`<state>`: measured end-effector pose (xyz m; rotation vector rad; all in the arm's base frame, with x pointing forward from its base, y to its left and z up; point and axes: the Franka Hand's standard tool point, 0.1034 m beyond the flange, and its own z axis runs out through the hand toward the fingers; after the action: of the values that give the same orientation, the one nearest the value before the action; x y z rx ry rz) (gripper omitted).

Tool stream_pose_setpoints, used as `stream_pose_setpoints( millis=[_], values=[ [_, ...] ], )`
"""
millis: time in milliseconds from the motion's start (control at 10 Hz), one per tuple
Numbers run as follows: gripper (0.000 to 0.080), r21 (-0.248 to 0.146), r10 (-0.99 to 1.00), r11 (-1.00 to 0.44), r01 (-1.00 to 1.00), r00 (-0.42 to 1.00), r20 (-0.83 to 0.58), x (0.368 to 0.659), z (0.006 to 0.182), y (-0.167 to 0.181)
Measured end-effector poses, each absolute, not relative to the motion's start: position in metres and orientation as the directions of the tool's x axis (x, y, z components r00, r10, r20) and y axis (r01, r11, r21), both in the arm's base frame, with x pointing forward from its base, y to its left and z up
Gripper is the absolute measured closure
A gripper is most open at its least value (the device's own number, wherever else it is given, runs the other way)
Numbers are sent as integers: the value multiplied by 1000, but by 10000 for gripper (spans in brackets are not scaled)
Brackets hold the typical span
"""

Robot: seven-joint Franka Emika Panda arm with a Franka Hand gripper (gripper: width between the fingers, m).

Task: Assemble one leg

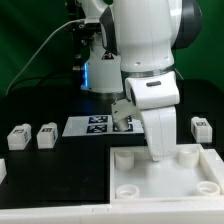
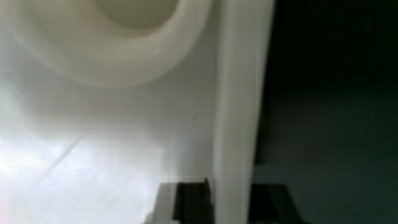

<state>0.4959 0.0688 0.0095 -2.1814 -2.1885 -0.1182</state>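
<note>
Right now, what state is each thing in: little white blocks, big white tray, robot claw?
Small white tagged plastic legs: loose on the black table, unattached.
Large white square panel: flat, visible corner holes empty.
Thin white marker board: flat on table.
Gripper: low, straddling the panel's wall; grip unclear.

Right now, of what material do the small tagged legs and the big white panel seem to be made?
Each leg: probably rigid plastic, matte white, with a chunky moulded shape and a printed black-and-white tag. The panel: likely the same plastic, smooth with a slight sheen. Its rounded recess shows soft highlights in the wrist view.
</note>
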Motion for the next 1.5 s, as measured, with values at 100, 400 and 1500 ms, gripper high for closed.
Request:
stream_pose_setpoints(
  millis=[100, 400, 1500],
  values=[
    [742, 0, 996, -3, 1000, 3, 88, 497, 6, 69],
    [742, -11, 996, -1, 1000, 2, 87, 497, 4, 70],
    [151, -10, 996, -5, 1000, 6, 87, 497, 4, 68]
  ],
)
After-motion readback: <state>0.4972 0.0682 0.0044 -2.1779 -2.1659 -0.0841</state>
